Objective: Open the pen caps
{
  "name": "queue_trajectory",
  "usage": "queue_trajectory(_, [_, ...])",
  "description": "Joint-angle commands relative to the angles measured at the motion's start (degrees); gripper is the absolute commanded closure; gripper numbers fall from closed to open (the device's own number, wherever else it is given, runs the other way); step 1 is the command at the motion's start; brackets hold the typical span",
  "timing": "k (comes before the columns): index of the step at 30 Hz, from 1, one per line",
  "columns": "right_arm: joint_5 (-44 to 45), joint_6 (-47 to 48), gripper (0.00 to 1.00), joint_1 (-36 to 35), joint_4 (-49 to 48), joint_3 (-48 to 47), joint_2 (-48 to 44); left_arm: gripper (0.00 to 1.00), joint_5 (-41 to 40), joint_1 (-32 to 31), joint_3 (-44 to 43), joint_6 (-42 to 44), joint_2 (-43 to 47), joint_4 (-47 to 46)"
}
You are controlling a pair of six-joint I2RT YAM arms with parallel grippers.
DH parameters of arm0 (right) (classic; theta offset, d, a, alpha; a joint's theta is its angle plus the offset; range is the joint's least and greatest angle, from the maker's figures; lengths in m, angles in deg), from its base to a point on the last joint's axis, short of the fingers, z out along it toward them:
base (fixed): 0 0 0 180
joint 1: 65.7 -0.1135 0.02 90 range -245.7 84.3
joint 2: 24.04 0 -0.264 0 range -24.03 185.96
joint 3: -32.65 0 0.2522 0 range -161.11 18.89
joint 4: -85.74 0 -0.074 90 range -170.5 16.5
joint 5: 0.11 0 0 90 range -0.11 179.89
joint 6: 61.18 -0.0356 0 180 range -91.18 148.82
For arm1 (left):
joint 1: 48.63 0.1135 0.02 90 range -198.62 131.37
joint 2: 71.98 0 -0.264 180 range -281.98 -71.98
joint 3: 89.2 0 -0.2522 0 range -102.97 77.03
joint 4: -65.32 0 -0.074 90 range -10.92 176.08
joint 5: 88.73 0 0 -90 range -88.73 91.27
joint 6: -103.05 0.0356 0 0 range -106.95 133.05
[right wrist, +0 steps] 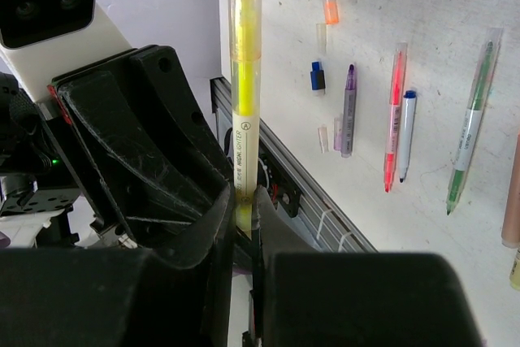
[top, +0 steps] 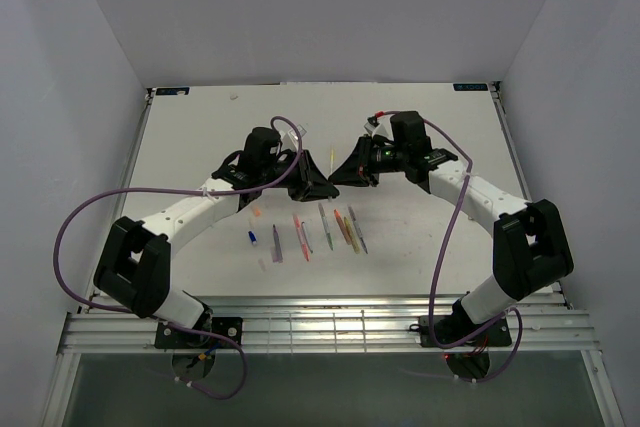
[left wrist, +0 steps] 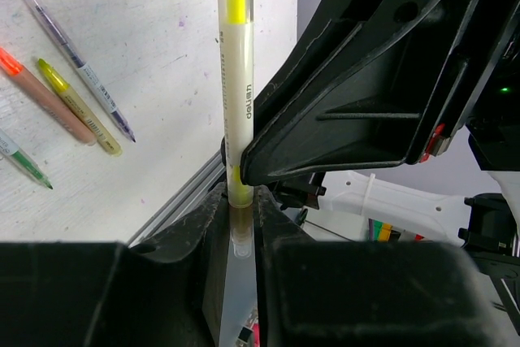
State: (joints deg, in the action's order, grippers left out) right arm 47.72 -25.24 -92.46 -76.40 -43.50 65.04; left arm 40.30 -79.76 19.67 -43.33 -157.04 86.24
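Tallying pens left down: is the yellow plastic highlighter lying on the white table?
No, the yellow plastic highlighter is clamped roughly level in the right arm's jaws, raised off the white table.

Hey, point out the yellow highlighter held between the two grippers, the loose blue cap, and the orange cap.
yellow highlighter (right wrist: 244, 142): right wrist view, on its white labelled barrel.
blue cap (right wrist: 318, 77): right wrist view, on its middle.
orange cap (right wrist: 330, 7): right wrist view, on its orange lower part.

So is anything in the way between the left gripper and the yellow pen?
Nothing visible. The yellow pen stands right between the fingers of the left gripper, with the right gripper clamped on it close beside.
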Motion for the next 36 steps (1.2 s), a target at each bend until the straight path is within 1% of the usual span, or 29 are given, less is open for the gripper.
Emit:
queue_trajectory(1, [1.8,-0.1,0.92,-0.1,-2.0,0.9,-1.7,0.74,2.5,-0.2,0.3,0.5,2.9,-0.5])
queue_trajectory(2, [1.8,0.0,0.92,-0.1,-1.9,0.9,-1.6,0.73,2.5,-0.2,0.4,0.4,3.0,-0.5])
queue_trajectory(3, [1.9,0.0,0.92,-0.1,-2.0,0.9,-1.7,0.69,2.5,-0.2,0.4,0.5,2.9,-0.6])
queue_trajectory(6, [1.9,-0.2,0.92,-0.1,-2.1,0.9,-1.7,0.61,2.7,-0.2,0.3,0.7,3.0,-0.4])
queue_trajectory(8, [1.9,-0.3,0.92,-0.1,-2.3,1.0,-1.6,0.59,2.6,-0.2,0.5,0.7,3.1,-0.3])
queue_trajectory(12, [1.8,-0.8,0.92,-0.1,-3.0,1.6,-1.8,0.59,2.6,-0.3,0.4,1.0,3.2,0.1])
queue_trajectory(16, [1.7,-1.2,0.92,-0.1,-3.4,1.7,-1.7,0.63,2.8,-0.2,0.5,1.0,3.0,0.0])
queue_trajectory(17, [1.8,-1.3,0.92,-0.1,-3.4,1.7,-1.8,0.67,3.0,-0.2,0.4,1.1,2.9,0.0])
queue_trajectory(19, [1.9,-1.4,0.92,-0.2,-3.4,1.6,-1.8,0.71,3.3,-0.3,0.3,1.2,2.5,0.1])
queue_trajectory(20, [1.9,-1.5,0.92,-0.1,-3.4,1.6,-1.9,0.77,3.4,-0.2,0.4,1.1,2.5,0.0])
queue_trajectory(22, [1.7,-2.0,0.92,-0.2,-3.4,1.6,-1.8,0.84,3.5,-0.2,0.6,1.1,2.4,0.0])
queue_trajectory(23, [1.3,-2.3,0.92,-0.2,-5.2,1.6,-1.7,0.9,3.6,-0.3,0.8,0.9,2.4,0.0])
queue_trajectory(24, [1.2,-2.4,0.92,-0.1,-5.6,1.0,-1.3,1.0,3.7,-0.2,0.9,0.7,2.3,0.0])
queue_trajectory(32, [2.4,-4.4,0.92,0.8,-6.4,-2.4,0.2,1.0,4.0,-0.2,1.5,0.9,1.9,1.3])
queue_trajectory(34, [2.5,-6.0,0.92,2.3,-8.3,-1.9,0.2,1.0,4.2,-0.2,1.8,1.2,2.1,1.4])
queue_trajectory(36, [1.8,-9.8,0.92,3.7,-13.8,-0.7,0.6,1.0,4.7,-0.3,2.8,1.2,2.4,1.4])
